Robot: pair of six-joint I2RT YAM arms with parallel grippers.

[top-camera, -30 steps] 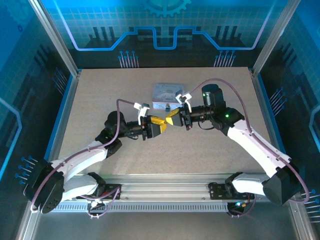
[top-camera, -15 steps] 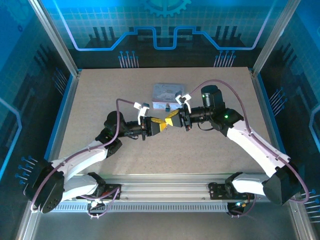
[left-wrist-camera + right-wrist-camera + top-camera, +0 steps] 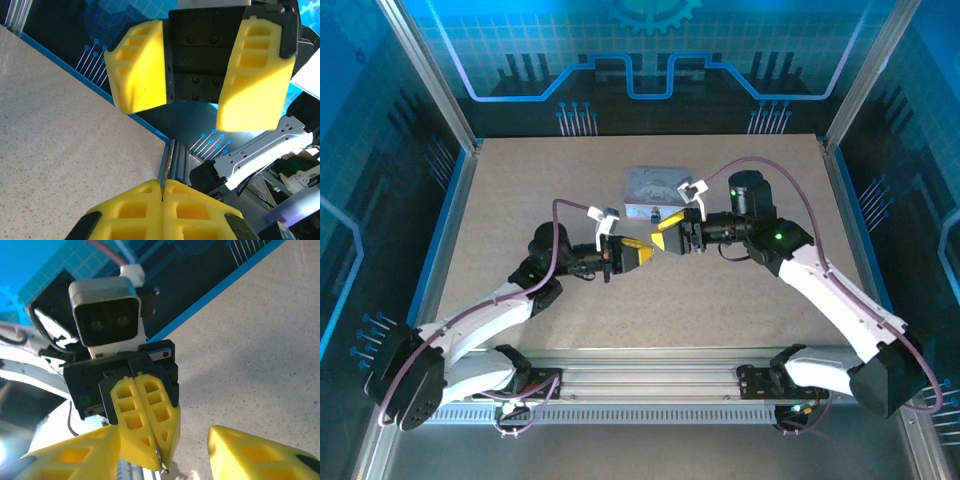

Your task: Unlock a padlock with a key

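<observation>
A: Looking for the key (image 3: 160,460) first. Spotted anywhere?

B: Seen from the right wrist: pinched between the closed yellow fingers (image 3: 142,415) of the left gripper (image 3: 157,450), poking out below the tips as a thin dark sliver, with a tiny ring-like bit at its lower end. Framed in that view between the two spread fingers of the right gripper (image 3: 192,110).

A: Checking that grip from the left wrist. Confirmed?

B: Confirmed: pressed flat together, yellow face against yellow face, no gap to speak of. Cannot make out the sliver itself from there.

A: Turning to the right one. Clamped on anything?

B: Holding nothing. Parted fairly wide, facing the left one tip to tip, raised above the tabletop (image 3: 520,200) near its middle. Seen from above, close to the left tips, seemingly with a small gap between.

A: Asking about the padlock (image 3: 653,213) now. Found?

B: Hanging from the latch on the near side of the grey tin (image 3: 650,183), beyond both sets of fingers. Too small from above to tell locked from unlocked.

A: Apart from either gripper?

B: Apart from both, yes. Nearest the right one, just past its fingers, toward the far side.
</observation>
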